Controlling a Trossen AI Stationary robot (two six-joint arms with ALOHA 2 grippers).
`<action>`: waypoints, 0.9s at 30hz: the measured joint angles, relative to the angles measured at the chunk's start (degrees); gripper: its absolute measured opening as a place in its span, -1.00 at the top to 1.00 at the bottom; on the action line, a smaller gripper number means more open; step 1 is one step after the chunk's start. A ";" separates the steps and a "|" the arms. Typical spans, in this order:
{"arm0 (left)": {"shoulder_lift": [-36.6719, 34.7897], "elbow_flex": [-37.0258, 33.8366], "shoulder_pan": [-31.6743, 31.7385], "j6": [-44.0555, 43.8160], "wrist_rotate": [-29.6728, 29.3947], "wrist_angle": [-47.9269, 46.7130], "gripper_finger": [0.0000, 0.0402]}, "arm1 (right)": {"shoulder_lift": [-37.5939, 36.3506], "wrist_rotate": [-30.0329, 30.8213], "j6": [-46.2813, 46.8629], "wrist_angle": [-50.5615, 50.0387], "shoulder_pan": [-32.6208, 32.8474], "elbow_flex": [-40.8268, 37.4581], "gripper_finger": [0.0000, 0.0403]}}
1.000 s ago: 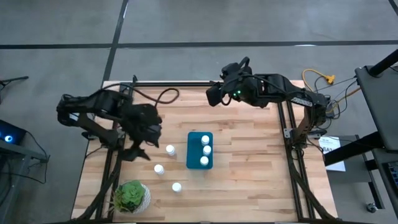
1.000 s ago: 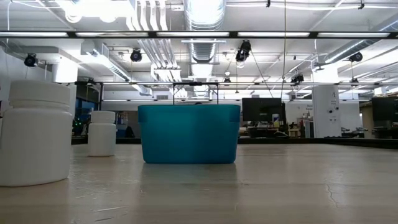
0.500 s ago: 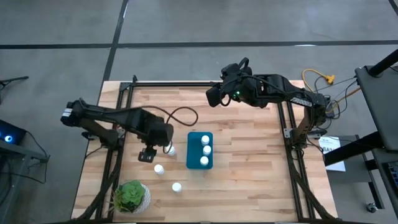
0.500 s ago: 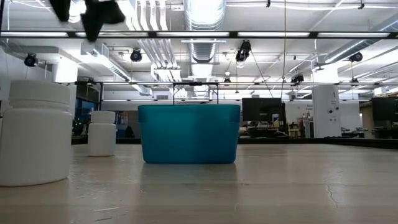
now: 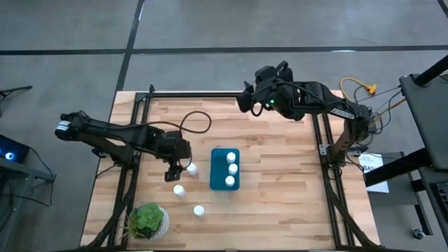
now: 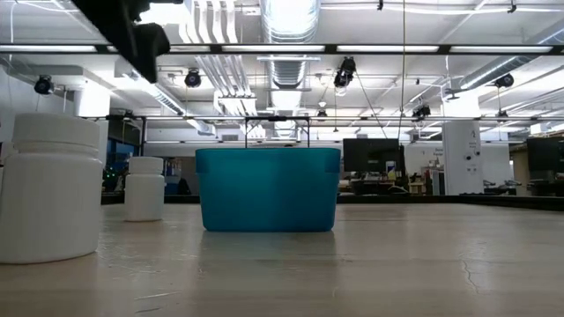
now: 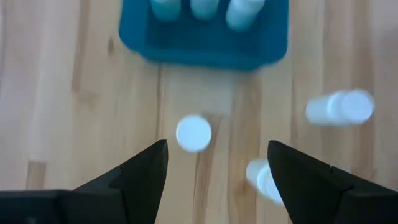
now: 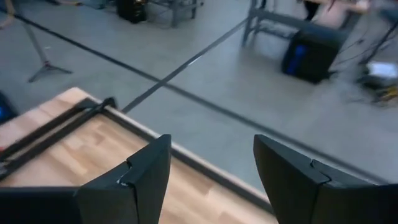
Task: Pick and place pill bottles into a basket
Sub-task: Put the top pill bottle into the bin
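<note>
Wooden table [image 5: 280,175], three bottles left to collect.
Left gripper [image 5: 175,170] had swung in from the table's left side and hung over the bottle [image 5: 191,168] just beside the basket [image 5: 225,169], jaws wide, empty; right gripper [image 5: 246,98] waited open at the far edge.

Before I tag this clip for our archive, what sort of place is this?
Probably a robotics lab or open workshop: exposed ducts and ceiling lights overhead, monitors on benches behind, and a wooden table in a metal frame on bare concrete.
</note>
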 joint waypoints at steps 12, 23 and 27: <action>0.55 -0.11 0.02 -0.20 -1.24 5.64 -0.29 | -0.11 0.02 -12.03 1.63 -0.22 -0.02 -0.09; 0.33 -0.88 0.11 0.37 -2.57 6.80 -0.29 | -2.60 1.86 8.95 -8.62 -0.44 -0.12 -0.09; 0.11 -1.03 0.11 0.21 -2.85 6.76 -0.29 | -7.46 7.18 13.18 -14.25 0.46 -0.31 -0.09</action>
